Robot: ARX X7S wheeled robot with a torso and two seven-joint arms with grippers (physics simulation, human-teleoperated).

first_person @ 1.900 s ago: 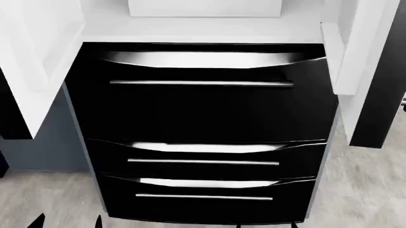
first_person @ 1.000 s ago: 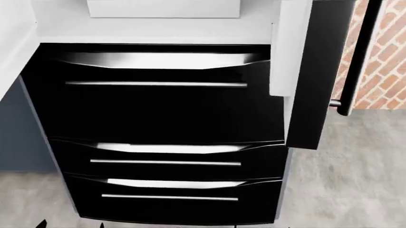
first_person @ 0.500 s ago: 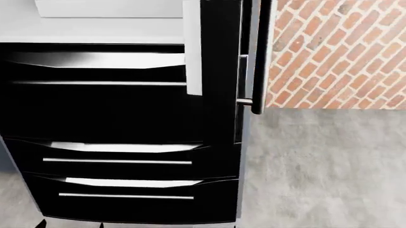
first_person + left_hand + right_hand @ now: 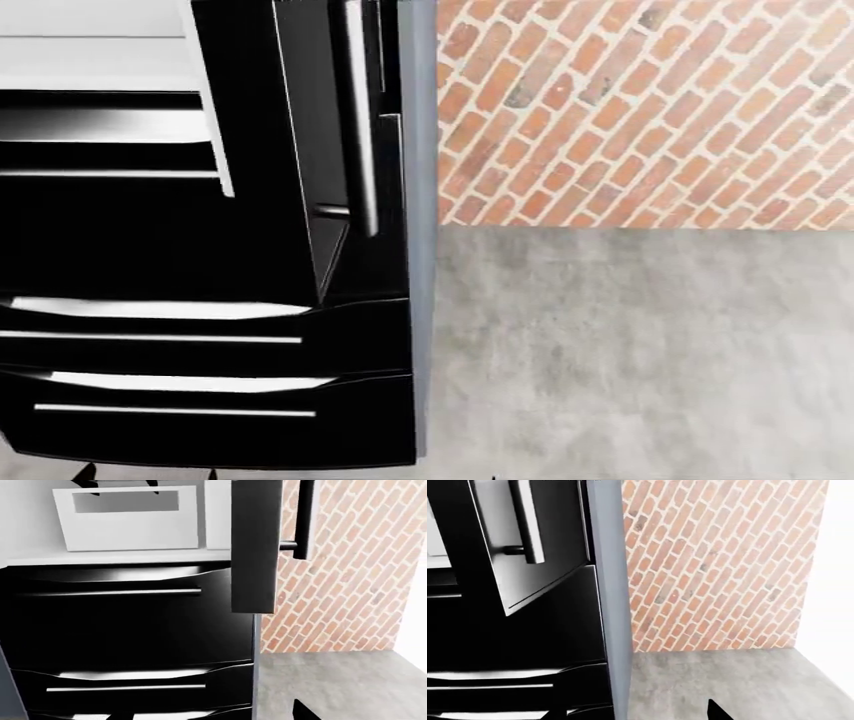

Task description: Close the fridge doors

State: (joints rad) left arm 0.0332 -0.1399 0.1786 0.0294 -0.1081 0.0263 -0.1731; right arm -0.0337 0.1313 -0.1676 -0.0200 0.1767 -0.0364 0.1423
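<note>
The right fridge door hangs open, a tall glossy black panel whose long axis runs straight up and down. In the head view it sits left of centre and swings out from the cabinet toward the viewer, its bottom edge cutting across the top drawer below it. Its white inner lining shows as a narrow strip along its left edge, facing the fridge's white interior. The long bar handle stands vertical on the door's outer face, parallel to the door's length, fixed on a short stub near its lower end.

From the left wrist view the same door shows nearly edge-on, a narrow dark upright slab with the handle just beside it against the brick wall. A white bin sits on the shelf inside. The right wrist view catches the door from its outer side, tilted in that frame, handle on its face.

The other door is out of sight in all three views.

Below, three black drawers with horizontal silver handles are stacked. A grey concrete floor spreads to the right, meeting the brick wall.

Only small dark tips show at the frame edges, so I cannot tell how either gripper's jaws stand.
</note>
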